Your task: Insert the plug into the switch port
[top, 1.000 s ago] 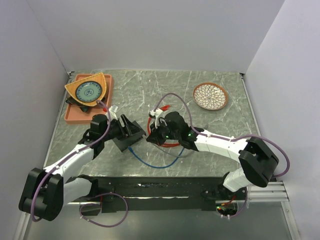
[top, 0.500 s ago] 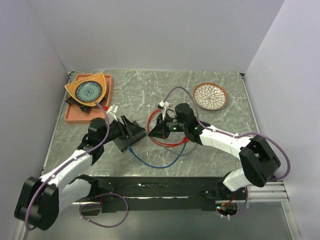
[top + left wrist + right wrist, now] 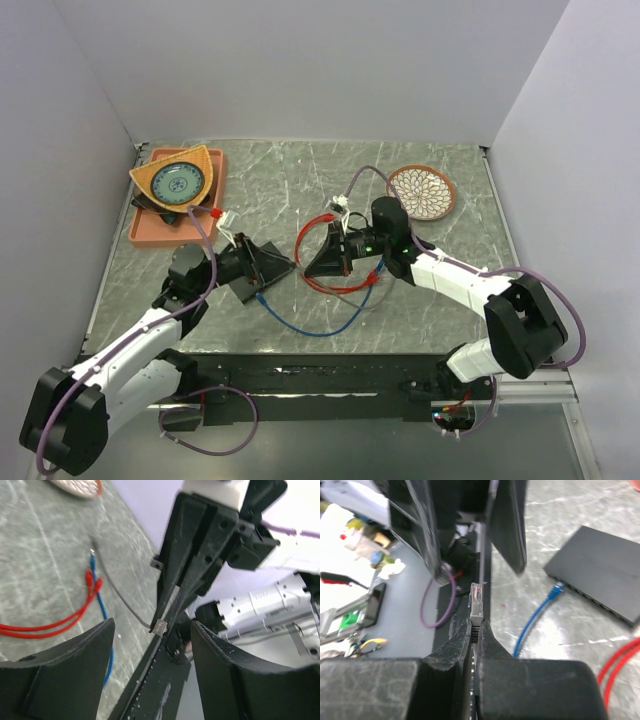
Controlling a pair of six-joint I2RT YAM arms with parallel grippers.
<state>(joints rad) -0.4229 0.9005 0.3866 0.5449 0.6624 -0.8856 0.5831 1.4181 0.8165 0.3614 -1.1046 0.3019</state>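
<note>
Right gripper (image 3: 474, 629): narrow, pinching plug (image 3: 476, 599), raised off table (image 3: 560, 510). Left gripper (image 3: 275, 262): wide, empty, near switch (image 3: 602, 575). Switch port (image 3: 590, 600): in 1 edge row, blue cable (image 3: 532, 622) alongside, apart from plug.

A grey-green marbled tabletop (image 3: 300, 170) with pale veins sits boxed in by plain lilac-white panels: a back wall (image 3: 320, 70), a left wall (image 3: 50, 200) and a right wall (image 3: 580, 180). Light falls evenly and soft. A black strip (image 3: 330, 375) runs along the near edge, with a metal rail (image 3: 555, 385) at its right end.
</note>
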